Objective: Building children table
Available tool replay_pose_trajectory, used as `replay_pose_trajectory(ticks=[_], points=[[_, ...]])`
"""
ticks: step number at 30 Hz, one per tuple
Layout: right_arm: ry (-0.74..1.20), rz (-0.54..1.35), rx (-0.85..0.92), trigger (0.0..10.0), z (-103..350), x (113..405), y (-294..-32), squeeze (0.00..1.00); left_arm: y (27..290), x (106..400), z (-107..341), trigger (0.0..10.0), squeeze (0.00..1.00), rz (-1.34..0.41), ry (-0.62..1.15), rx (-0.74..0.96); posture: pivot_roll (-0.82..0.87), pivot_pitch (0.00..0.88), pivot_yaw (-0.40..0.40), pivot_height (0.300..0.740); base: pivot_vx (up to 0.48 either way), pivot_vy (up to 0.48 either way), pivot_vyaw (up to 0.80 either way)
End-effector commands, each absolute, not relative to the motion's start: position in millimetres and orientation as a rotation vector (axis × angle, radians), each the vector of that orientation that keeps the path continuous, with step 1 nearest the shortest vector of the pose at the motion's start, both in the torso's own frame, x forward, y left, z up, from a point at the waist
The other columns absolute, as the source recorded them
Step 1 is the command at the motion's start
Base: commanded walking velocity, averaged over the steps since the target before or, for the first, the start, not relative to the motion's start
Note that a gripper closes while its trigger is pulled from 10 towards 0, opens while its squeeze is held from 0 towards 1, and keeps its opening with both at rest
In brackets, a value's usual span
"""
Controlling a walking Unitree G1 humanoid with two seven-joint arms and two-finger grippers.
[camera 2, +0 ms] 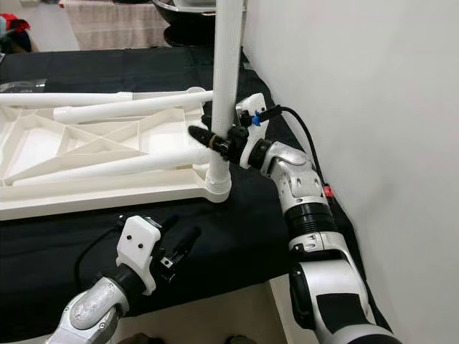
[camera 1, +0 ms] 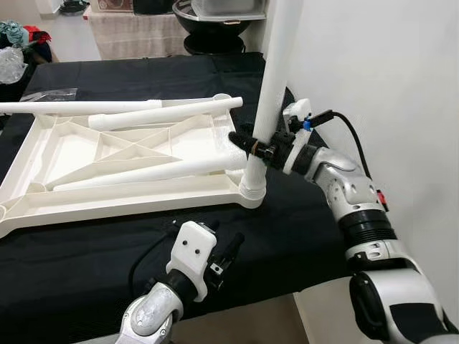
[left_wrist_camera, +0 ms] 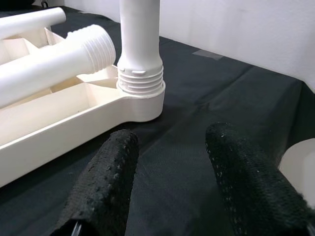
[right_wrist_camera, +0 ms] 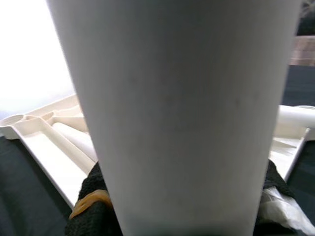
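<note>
The cream tabletop (camera 1: 43, 193) lies upside down on a black cloth (camera 1: 287, 229) near the cloth's front edge, with three loose white legs (camera 1: 143, 172) resting across its ribbed underside and a white wall (camera 1: 387, 72) close on the right. The right gripper (camera 1: 252, 147) is clamped around an upright leg (camera 1: 276, 79) standing in the tabletop's near right corner socket (camera 1: 252, 192), its threads partly exposed. The left gripper (left_wrist_camera: 170, 187) hovers low over bare cloth just in front of that corner, fingers (left_wrist_camera: 106, 187) spread and holding nothing; no writing is legible.

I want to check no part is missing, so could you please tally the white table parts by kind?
Upside-down tabletop: 1
Upright leg, gripped by the right pincer, standing in a corner socket: 1
Loose legs lying across the tabletop: 3
Total: 5
</note>
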State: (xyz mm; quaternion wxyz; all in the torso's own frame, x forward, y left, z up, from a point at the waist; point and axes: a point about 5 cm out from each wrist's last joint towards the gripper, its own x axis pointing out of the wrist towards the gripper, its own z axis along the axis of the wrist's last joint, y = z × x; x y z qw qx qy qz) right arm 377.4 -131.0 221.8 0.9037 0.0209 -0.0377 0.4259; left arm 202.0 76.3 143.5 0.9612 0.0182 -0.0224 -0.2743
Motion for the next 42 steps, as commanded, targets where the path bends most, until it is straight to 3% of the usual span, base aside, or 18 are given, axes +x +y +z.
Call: replay_pose_trajectory(ticks=[1, 7, 11, 12, 13, 14, 18, 21, 22, 23, 24, 26, 27, 32, 35, 36, 38, 42], points=[[-0.106, 0.837, 0.082, 0.0, 222, 378, -135, 0.0, 79, 201, 143, 10.0, 0.0, -0.557, -0.051, 0.054, 0.03, 0.054, -0.059, 0.74, 0.0, 0.0, 0.0], [-0.085, 0.669, 0.068, 0.0, 217, 380, -141, 0.0, 79, 203, 144, 10.0, 0.0, -0.552, -0.055, 0.06, 0.03, 0.054, -0.058, 0.74, 0.0, 0.0, 0.0], [0.0, 0.327, 0.054, 0.0, 206, 386, -153, 0.0, 80, 204, 144, 10.0, 0.0, -0.542, -0.056, 0.064, 0.02, 0.056, -0.054, 0.74, 0.0, 0.0, 0.0], [0.012, 0.113, 0.031, 0.0, 203, 386, -163, 0.0, 81, 204, 144, 10.0, 0.0, -0.539, -0.056, 0.066, 0.02, 0.059, -0.053, 0.74, 0.0, 0.0, 0.0], [0.012, 0.113, 0.031, 0.0, 203, 386, -163, 0.0, 81, 204, 144, 10.0, 0.0, -0.539, -0.056, 0.066, 0.02, 0.059, -0.053, 0.74, 0.0, 0.0, 0.0], [0.008, -0.084, 0.024, 0.0, 203, 382, -173, 0.0, 81, 205, 144, 10.0, 0.0, -0.537, -0.055, 0.067, 0.02, 0.06, -0.053, 0.74, 0.0, 0.0, 0.0], [-0.043, -0.395, 0.113, 0.0, 210, 366, -179, 0.0, 80, 206, 144, 10.0, 0.0, -0.532, -0.057, 0.072, 0.02, 0.062, -0.055, 0.74, 0.0, 0.0, 0.0], [-0.054, -0.421, 0.14, 0.0, 214, 364, -167, 0.0, 80, 207, 144, 10.0, 0.0, -0.529, -0.06, 0.072, 0.02, 0.065, -0.055, 0.74, 0.0, 0.0, 0.0], [-0.054, -0.381, 0.153, 4.1, 215, 365, -158, 0.0, 80, 207, 144, 10.0, 0.0, -0.527, -0.059, 0.072, 0.02, 0.067, -0.057, 0.74, 0.0, 0.0, 0.0], [-0.054, -0.381, 0.153, 4.1, 215, 365, -158, 0.0, 80, 207, 144, 10.0, 0.0, -0.527, -0.059, 0.072, 0.02, 0.067, -0.057, 0.74, 0.0, 0.0, 0.0], [-0.067, -0.325, 0.141, 10.0, 217, 366, -148, 0.0, 80, 207, 144, 10.0, 0.0, -0.526, -0.058, 0.072, 0.02, 0.067, -0.057, 0.74, 0.0, 0.0, 0.0], [-0.079, -0.262, 0.133, 10.0, 219, 367, -139, 0.0, 80, 207, 144, 10.0, 0.0, -0.525, -0.058, 0.072, 0.02, 0.067, -0.056, 0.74, 0.0, 0.0, 0.0], [-0.093, -0.216, 0.122, 10.0, 219, 367, -133, 1.0, 80, 207, 144, 10.0, 0.0, -0.525, -0.057, 0.071, 0.02, 0.068, -0.058, 0.74, 0.0, 0.0, 0.0], [-0.104, -0.14, 0.112, 10.0, 217, 367, -126, 1.0, 80, 207, 143, 10.0, 0.0, -0.523, -0.055, 0.07, 0.02, 0.068, -0.058, 0.74, 0.0, 0.0, 0.0], [-0.059, 0.065, 0.08, 10.0, 211, 368, -110, 1.0, 80, 207, 143, 10.0, 0.0, -0.522, -0.055, 0.071, 0.02, 0.071, -0.058, 0.74, 0.0, 0.0, 0.0], [-0.002, 0.172, 0.128, 10.0, 205, 367, -104, 0.0, 80, 207, 143, 10.0, 0.0, -0.521, -0.055, 0.07, 0.02, 0.071, -0.058, 0.74, 0.0, 0.0, 0.0], [0.037, 0.267, 0.167, 10.0, 200, 365, -102, 0.0, 80, 207, 143, 10.0, 0.0, -0.521, -0.055, 0.071, 0.02, 0.071, -0.058, 0.74, 0.0, 0.0, 0.0], [0.114, 0.717, 0.126, 10.0, 190, 347, -122, 0.0, 81, 208, 144, 10.0, 0.0, -0.519, -0.057, 0.075, 0.02, 0.073, -0.056, 0.74, 0.0, 0.0, 0.0]])
